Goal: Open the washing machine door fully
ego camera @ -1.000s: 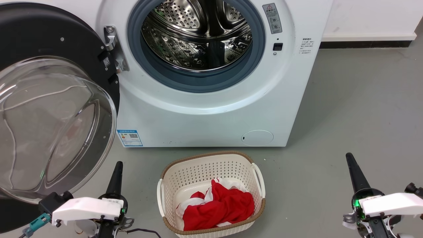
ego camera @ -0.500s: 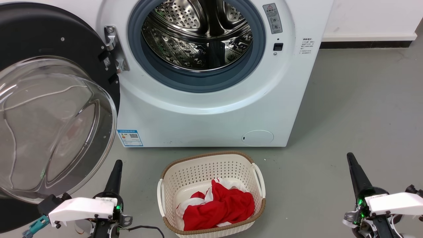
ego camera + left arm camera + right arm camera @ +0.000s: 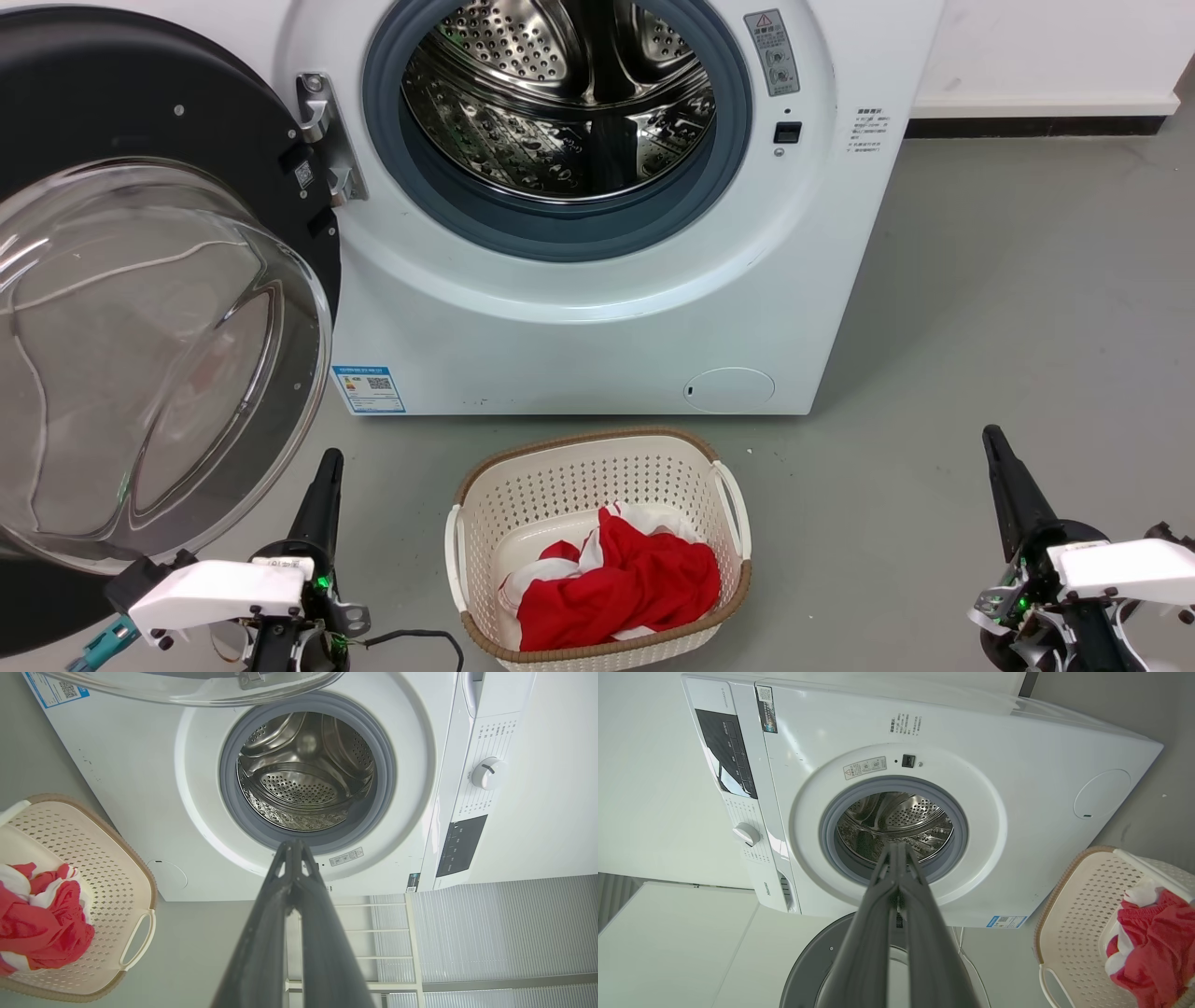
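Note:
The washing machine door (image 3: 140, 121), a big black disc with a bulging clear glass bowl (image 3: 140, 364), stands swung wide to the left on its metal hinge (image 3: 322, 140). The steel drum (image 3: 560, 93) lies exposed inside the grey rubber ring. My left gripper (image 3: 330, 457) is shut, raised above the floor just right of the glass bowl, touching nothing. In the left wrist view the left gripper (image 3: 293, 843) points at the drum, with the door's glass edge (image 3: 187, 686) at the top. My right gripper (image 3: 991, 434) is shut at the lower right, far from the door. The right wrist view shows the right gripper (image 3: 896, 845) and the door (image 3: 808, 966) below it.
A white basket (image 3: 597, 467) holding red and white cloth (image 3: 616, 579) sits on the grey floor in front of the machine, between my two arms. A small round white flap (image 3: 729, 387) marks the machine's lower right. The wall's baseboard (image 3: 1027, 124) runs at the far right.
Both grippers have turned slightly but hardly moved from their places. The door and basket have stayed where they were.

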Robot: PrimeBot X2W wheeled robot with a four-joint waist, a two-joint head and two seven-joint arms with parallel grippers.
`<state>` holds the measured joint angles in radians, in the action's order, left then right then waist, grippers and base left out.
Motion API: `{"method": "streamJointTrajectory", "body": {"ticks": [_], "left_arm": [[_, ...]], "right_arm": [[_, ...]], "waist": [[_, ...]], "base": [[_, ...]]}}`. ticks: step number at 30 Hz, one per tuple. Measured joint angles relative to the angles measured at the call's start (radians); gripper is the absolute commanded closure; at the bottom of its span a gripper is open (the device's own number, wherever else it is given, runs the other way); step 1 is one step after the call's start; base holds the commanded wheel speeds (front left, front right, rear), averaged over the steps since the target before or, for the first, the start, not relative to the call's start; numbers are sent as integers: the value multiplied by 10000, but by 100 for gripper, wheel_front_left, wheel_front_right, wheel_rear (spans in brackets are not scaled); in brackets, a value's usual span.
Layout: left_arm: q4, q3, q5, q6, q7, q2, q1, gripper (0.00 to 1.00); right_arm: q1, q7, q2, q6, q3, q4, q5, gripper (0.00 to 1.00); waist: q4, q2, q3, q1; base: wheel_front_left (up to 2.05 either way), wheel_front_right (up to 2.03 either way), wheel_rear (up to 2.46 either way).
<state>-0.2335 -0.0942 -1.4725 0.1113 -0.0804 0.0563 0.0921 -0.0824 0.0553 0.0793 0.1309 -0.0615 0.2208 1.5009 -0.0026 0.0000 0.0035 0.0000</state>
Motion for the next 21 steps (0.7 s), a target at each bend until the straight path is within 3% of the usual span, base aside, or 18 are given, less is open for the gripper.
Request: {"method": "streamJointTrajectory", "body": {"ticks": [21], "left_arm": [[-125, -199, -1398, 182, -341, -58, 128, 100]], "right_arm": [[-172, 307, -23, 0, -186, 226, 1381, 100]], "waist": [[26, 0, -4, 0]], "base": [[0, 0, 0]]}}
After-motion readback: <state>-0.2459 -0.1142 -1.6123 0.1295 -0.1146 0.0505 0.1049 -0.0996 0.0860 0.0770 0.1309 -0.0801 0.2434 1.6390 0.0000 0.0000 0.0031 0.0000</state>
